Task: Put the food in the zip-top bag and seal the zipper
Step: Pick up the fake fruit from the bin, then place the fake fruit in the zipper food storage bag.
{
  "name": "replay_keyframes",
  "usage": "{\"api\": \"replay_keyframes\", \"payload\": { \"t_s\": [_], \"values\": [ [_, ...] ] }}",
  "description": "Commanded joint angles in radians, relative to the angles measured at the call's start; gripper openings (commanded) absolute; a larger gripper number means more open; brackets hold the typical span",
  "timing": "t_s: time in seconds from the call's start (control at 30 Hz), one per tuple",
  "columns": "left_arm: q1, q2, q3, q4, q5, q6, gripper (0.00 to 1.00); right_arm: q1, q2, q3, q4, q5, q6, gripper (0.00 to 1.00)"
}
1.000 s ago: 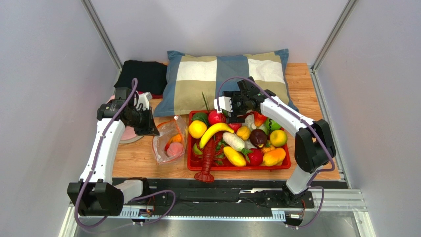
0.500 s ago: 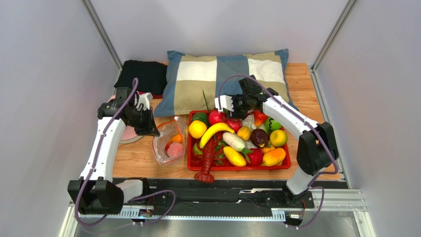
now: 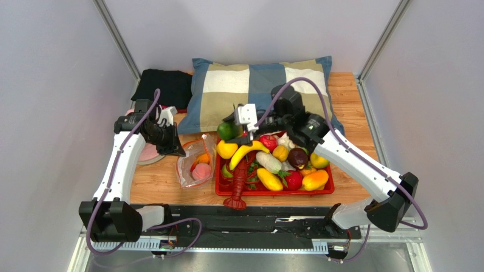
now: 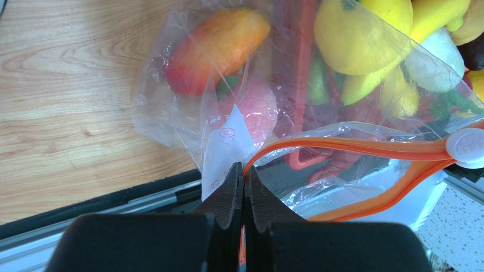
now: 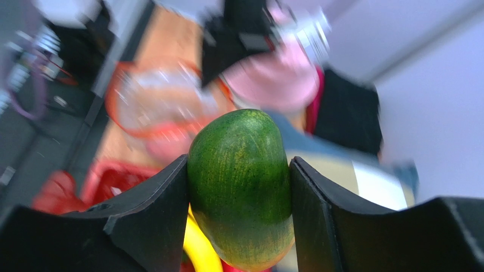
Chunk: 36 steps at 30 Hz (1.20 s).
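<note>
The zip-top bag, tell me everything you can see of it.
The zip-top bag is clear, crinkly plastic with an orange-red zipper and a white slider. Its mouth gapes open, one end pinched by the shut left gripper. It lies on the wooden table beside the red tray, holding an orange-red mango and a pink peach.

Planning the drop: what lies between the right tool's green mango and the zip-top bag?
Top view: only the red tray's left rim and a little bare wooden table separate the green mango from the zip-top bag.
</note>
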Motion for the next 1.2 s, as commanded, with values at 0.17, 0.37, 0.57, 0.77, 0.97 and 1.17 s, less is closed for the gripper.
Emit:
{"api": "replay_keyframes", "payload": {
  "t_s": [0.17, 0.37, 0.57, 0.77, 0.97, 1.17],
  "values": [
    [-0.002, 0.014, 0.048, 0.004, 0.054, -0.003, 0.0, 0.312, 0.12, 0.016, 0.261, -0.156, -0.002, 0.03],
    [-0.001, 0.005, 0.052, 0.0, 0.054, 0.001, 0.0, 0.349, 0.269, 0.056, 0.204, -0.161, -0.138, 0.04],
    [-0.001, -0.015, 0.045, -0.002, 0.052, 0.0, 0.0, 0.342, 0.378, 0.104, 0.108, -0.027, -0.317, 0.11],
    [-0.001, -0.02, 0.046, -0.006, 0.049, 0.006, 0.0, 0.329, 0.366, 0.119, 0.017, 0.108, -0.406, 0.62],
    [-0.001, -0.006, 0.057, -0.008, 0.06, 0.004, 0.0, 0.332, 0.291, 0.142, -0.001, 0.163, -0.313, 0.96],
    [-0.001, 0.005, 0.071, -0.013, 0.071, 0.004, 0.0, 0.286, 0.154, 0.133, -0.033, 0.223, -0.044, 0.95]
  ]
}}
